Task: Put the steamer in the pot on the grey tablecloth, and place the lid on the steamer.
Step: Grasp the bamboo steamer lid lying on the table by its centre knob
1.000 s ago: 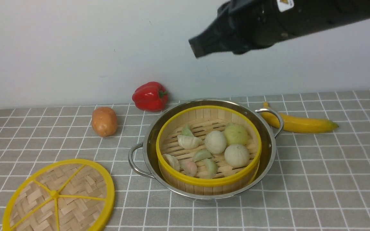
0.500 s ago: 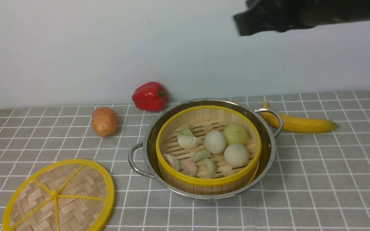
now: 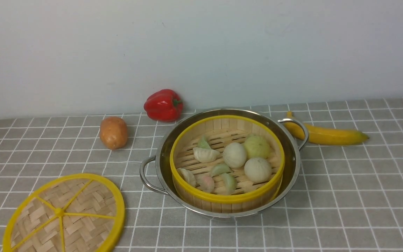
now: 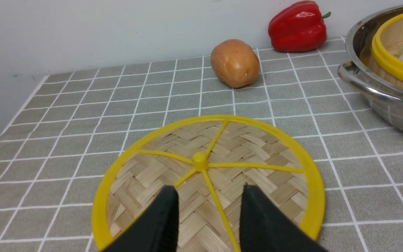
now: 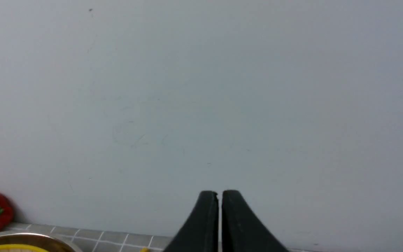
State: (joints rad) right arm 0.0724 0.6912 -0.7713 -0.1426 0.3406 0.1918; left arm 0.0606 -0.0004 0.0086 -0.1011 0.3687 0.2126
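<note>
Lid [image 3: 63, 213]: flat on the grey cloth [image 3: 345, 196], near left, well apart from the pot [image 3: 292, 164].
Steamer [image 3: 226, 199]: seated in the pot, uncovered.
My left gripper [image 4: 208, 189]: jaws apart, empty, short of the lid's near edge, one spoke [image 4: 219, 206] seen between them.
My right gripper [image 5: 219, 192]: jaws all but together, empty, raised toward the far wall [image 5: 201, 87].
Nearer arm: left; the pot lies right and farther from the lid.
</note>
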